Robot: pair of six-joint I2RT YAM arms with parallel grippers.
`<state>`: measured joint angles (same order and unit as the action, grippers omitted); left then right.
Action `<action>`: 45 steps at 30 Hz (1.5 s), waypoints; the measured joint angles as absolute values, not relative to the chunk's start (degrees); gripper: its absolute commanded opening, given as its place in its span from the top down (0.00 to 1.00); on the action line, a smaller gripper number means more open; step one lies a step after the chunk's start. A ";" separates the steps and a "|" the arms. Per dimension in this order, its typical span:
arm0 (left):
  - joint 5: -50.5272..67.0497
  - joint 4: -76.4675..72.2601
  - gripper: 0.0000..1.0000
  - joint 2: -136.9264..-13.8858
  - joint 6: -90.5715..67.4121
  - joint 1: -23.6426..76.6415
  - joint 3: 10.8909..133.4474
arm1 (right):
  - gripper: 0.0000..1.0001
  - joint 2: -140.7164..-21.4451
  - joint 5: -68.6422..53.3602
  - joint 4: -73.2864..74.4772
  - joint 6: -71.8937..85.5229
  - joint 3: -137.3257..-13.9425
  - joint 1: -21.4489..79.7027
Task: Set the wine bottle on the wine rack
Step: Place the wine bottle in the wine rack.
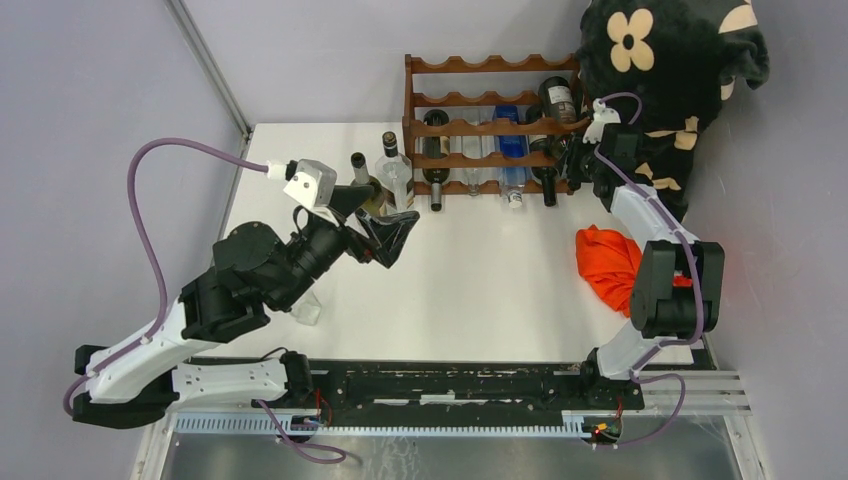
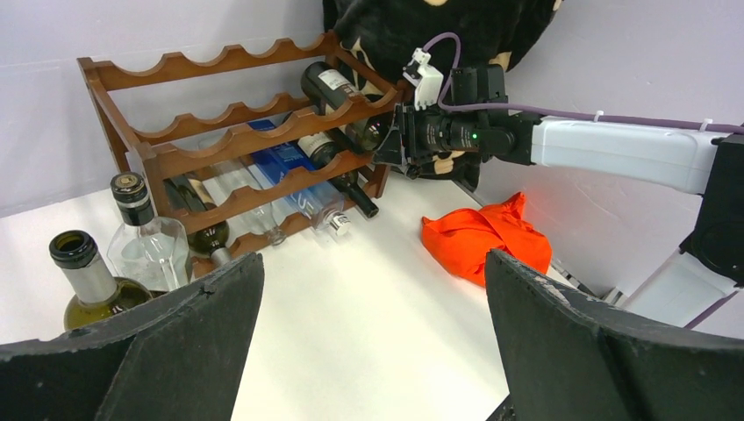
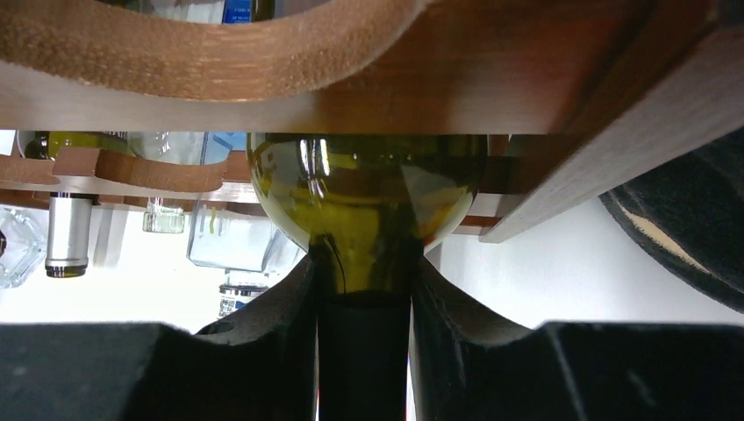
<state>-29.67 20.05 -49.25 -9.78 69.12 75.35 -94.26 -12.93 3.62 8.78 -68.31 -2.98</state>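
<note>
While the white table is filling most of the overhead view, the wine rack is standing at its far edge, its reddish-brown scalloped rails rising in several tiers. A black flower-patterned plush is slumping against the wall just to the rack's right. The right arm is reaching along the right side of the table to the rack's right end, where the right gripper is pinching the neck of the wine bottle. In the right wrist view its fingers are pressing in on the dark neck from both sides, and the green glass shoulder of the bottle is sitting just under a front rail. From the left wrist camera the labelled body is lying tilted in the rightmost bay, its base pointing toward the back of the rack. The left gripper is hovering over the table in front of the rack's left end with its fingers spread wide and nothing between them. An orange cloth is lying crumpled on the table beside the right arm. A green bottle and a clear bottle are standing upright side by side just left of the rack, and a blue-labelled bottle is lying in a middle bay.
</note>
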 measured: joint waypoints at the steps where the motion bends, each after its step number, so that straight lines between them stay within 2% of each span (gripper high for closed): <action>1: -29.69 20.32 0.00 -49.10 -9.87 69.12 75.31 | 1.00 -94.48 -12.56 3.44 8.97 -68.45 -2.81; 28: -29.87 21.15 0.00 -48.95 -12.25 69.12 74.08 | 0.96 -99.94 -5.50 2.24 11.31 -72.69 1.98; 36: -29.87 21.17 0.00 -48.95 -12.29 69.12 73.91 | 0.92 -100.38 -4.73 2.70 11.29 -73.43 2.04; 45: -29.91 21.17 0.00 -48.95 -12.29 69.12 73.80 | 0.80 -101.54 -4.05 3.05 11.29 -74.78 2.04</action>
<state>-29.91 21.17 -48.95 -12.29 69.12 73.80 -101.54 -4.05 3.05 11.29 -74.78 2.04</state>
